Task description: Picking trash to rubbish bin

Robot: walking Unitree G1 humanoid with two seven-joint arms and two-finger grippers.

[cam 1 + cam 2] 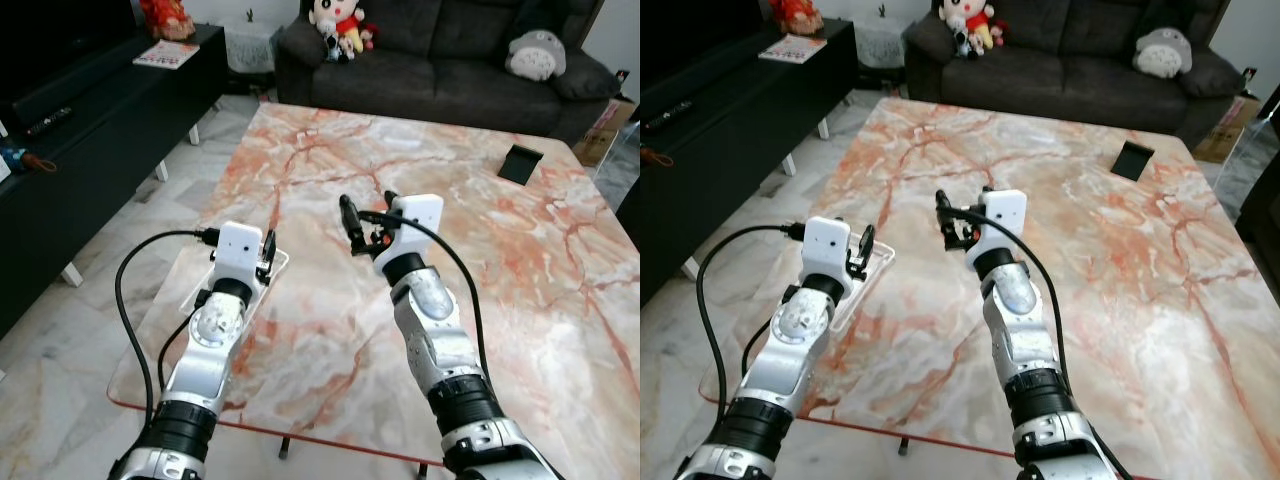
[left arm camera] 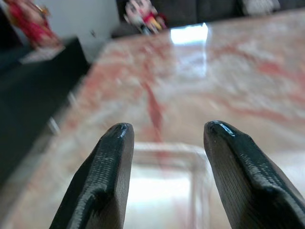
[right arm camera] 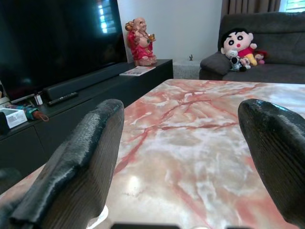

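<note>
A clear plastic tray [image 1: 196,291], the piece of trash, lies at the left edge of the marble table [image 1: 480,260]. My left gripper [image 1: 268,248] hovers low over its far end, and in the left wrist view the tray [image 2: 162,183] shows just beyond and between the fingers [image 2: 112,167]. The left gripper is open and holds nothing. My right gripper [image 1: 367,206] is raised above the middle of the table with its fingers [image 3: 81,162] spread wide, open and empty, pointing towards the TV side.
A small black object [image 1: 520,163] lies near the table's far right corner. A black TV console [image 1: 95,130] runs along the left, with marble floor [image 1: 90,330] between it and the table. A dark sofa [image 1: 450,60] with plush toys stands behind.
</note>
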